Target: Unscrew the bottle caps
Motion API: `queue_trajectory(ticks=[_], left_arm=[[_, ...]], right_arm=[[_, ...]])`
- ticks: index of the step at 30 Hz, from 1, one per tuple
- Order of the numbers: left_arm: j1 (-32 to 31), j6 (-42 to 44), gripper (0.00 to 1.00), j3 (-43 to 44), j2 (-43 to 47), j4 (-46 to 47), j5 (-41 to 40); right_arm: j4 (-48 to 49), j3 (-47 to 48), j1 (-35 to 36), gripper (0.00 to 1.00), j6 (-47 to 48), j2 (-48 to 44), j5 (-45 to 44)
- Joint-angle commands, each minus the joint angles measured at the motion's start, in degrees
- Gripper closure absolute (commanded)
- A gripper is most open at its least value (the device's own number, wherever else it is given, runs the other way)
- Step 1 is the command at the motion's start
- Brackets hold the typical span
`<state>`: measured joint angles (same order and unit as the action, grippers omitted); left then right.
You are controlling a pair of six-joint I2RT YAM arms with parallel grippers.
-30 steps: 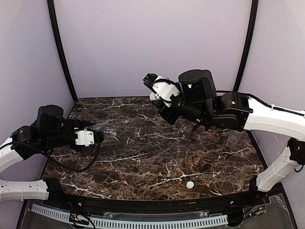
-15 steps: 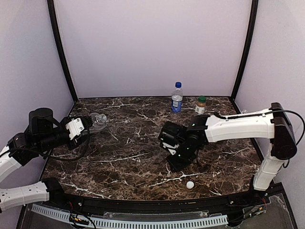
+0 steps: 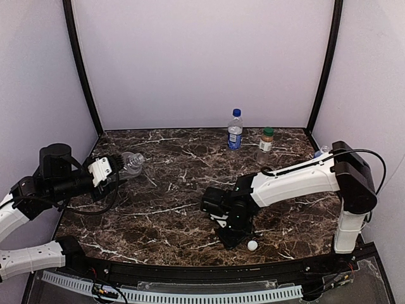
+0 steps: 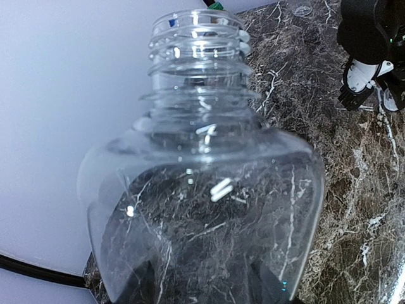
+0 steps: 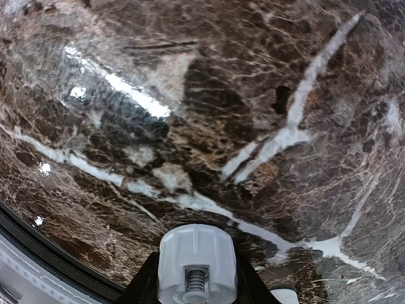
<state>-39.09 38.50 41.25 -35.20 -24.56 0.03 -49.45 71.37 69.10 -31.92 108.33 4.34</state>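
Note:
My left gripper (image 3: 121, 166) is shut on the body of the plain clear bottle (image 3: 131, 161), which lies tilted above the table's left side. In the left wrist view the bottle (image 4: 202, 190) fills the frame; its threaded neck (image 4: 197, 44) is bare, with no cap. My right gripper (image 3: 231, 238) is low over the table's front edge, opening around a white thing (image 5: 197, 263). A small round white thing (image 3: 252, 245) lies on the table just right of it. A blue-label bottle with a blue cap (image 3: 235, 130) and a tan-label bottle with a green cap (image 3: 266, 140) stand at the back.
A small blue-topped thing (image 3: 320, 152) shows behind my right arm at the far right; it is partly hidden. The dark marble table (image 3: 177, 209) ends at a black front rail (image 3: 190, 275). Purple walls close the back and sides.
My right arm swung from high at the back down to the table's front edge. My left arm turned the bottle a little.

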Motion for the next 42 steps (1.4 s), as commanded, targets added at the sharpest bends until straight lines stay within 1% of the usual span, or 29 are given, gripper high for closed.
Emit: queue_trajectory(ticks=[1, 2, 3, 4, 5, 6, 9, 11, 13, 14, 16, 19, 20, 22, 24, 28, 31, 35, 42], left_arm=[[0.33, -1.29, 0.51, 2.40, -0.31, -1.59, 4.06], [0.38, -1.35, 0.51, 2.59, -0.40, -2.04, 5.08], [0.35, -1.48, 0.51, 3.06, -0.51, -2.28, 5.73], [0.38, -1.58, 0.51, 3.31, -0.54, -2.83, 7.12], [0.40, -1.91, 0.51, 3.84, -0.63, -3.15, 7.85], [0.35, -2.06, 0.51, 4.14, -0.69, -3.97, 9.58], [0.33, -2.60, 0.50, 5.86, -0.98, -5.98, 14.40], [0.41, -3.26, 0.50, 6.72, -1.13, -7.23, 18.69], [0.34, -4.36, 0.50, 7.42, -1.43, -7.92, 22.32], [0.38, -4.98, 0.49, 7.61, -1.73, -8.39, 24.19], [0.34, -5.46, 0.49, 8.25, -2.08, -9.17, 26.36], [0.47, -5.54, 0.49, 9.01, -2.50, -9.80, 27.79], [0.45, -5.47, 0.49, 9.13, -2.68, -9.80, 28.00], [0.49, -5.38, 0.49, 9.33, -3.01, -9.74, 28.16], [0.55, -5.43, 0.49, 9.55, -3.29, -9.81, 28.33], [0.68, -5.45, 0.49, 9.93, -3.69, -10.07, 28.68], [0.68, -5.50, 0.49, 9.90, -3.81, -9.95, 28.99], [0.69, -5.37, 0.49, 9.90, -3.89, -9.91, 28.88], [0.69, -5.53, 0.48, 10.05, -4.17, -9.53, 28.91]], right_arm=[[-2.10, 2.14, 0.54, 0.43, 0.13, 1.49, -1.35], [-3.06, 3.03, 0.58, 0.35, 0.36, 1.35, -2.00], [-4.09, 4.19, 0.66, 0.13, 0.66, 1.10, -2.80], [-5.27, 5.66, 0.73, 0.07, 1.10, 0.78, -3.75], [-6.40, 7.28, 0.82, 0.03, 1.68, 0.30, -4.88], [-7.20, 9.07, 1.10, 0.02, 2.64, -0.37, -6.44], [-7.15, 14.31, 1.65, 0.01, 7.02, -3.75, -10.70], [-4.09, 17.62, 1.85, 0.01, 11.39, -6.63, -12.27], [3.24, 19.28, 2.11, 0.03, 16.90, -10.54, -11.13], [8.93, 19.19, 2.35, 0.05, 19.87, -12.50, -9.00], [25.91, 16.00, 3.28, 0.08, 25.93, -17.31, -3.11], [53.02, 5.63, 4.15, 0.11, 32.77, -23.42, 3.78], [60.88, 3.21, 4.12, 0.12, 34.03, -23.98, 5.40], [71.15, 1.16, 4.17, 0.17, 35.38, -23.04, 7.72], [73.50, 3.26, 4.20, 0.20, 35.44, -20.31, 8.36], [73.20, 8.31, 4.27, 0.25, 35.21, -15.56, 10.56], [73.04, 10.34, 4.52, 0.32, 34.87, -13.12, 11.51], [72.21, 10.67, 4.70, 0.48, 33.48, -11.95, 11.10], [69.68, 10.28, 4.76, 0.53, 32.33, -10.56, 9.17]])
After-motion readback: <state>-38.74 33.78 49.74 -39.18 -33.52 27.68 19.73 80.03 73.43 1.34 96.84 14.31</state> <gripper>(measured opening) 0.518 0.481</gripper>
